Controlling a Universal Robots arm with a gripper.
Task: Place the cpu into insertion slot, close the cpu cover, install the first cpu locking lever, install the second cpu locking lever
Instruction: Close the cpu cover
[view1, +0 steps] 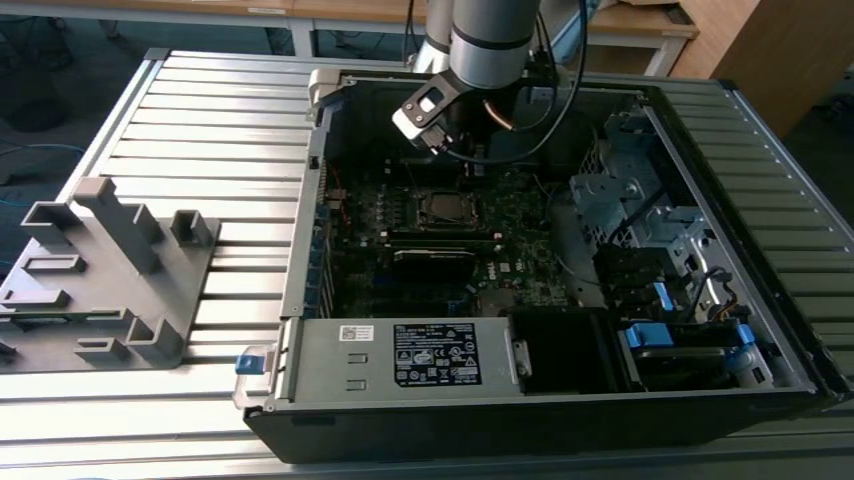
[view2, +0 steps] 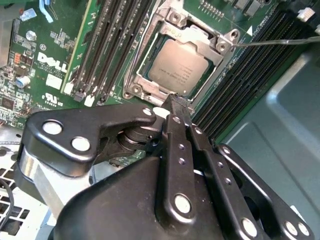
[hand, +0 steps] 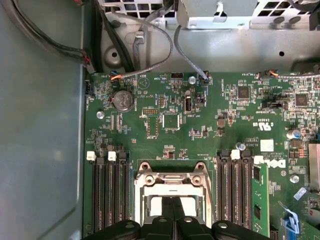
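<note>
Now the gripper (view2: 176, 104) has its two fingers squeezed close together, holding nothing, with the tips right by the insertion slot (view2: 131, 86). The cpu (view2: 172, 67) lies flat inside it, and the cpu cover (view2: 201, 38) is down around it.

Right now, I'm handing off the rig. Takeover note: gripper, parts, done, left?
Gripper shut, tips at the insertion slot rim; it pinches nothing.
The cpu sits in the slot, cpu cover down over it.
Done: cpu placed, cover closed.
Left: both locking levers; one lever juts out sideways, seemingly unlatched.
</note>
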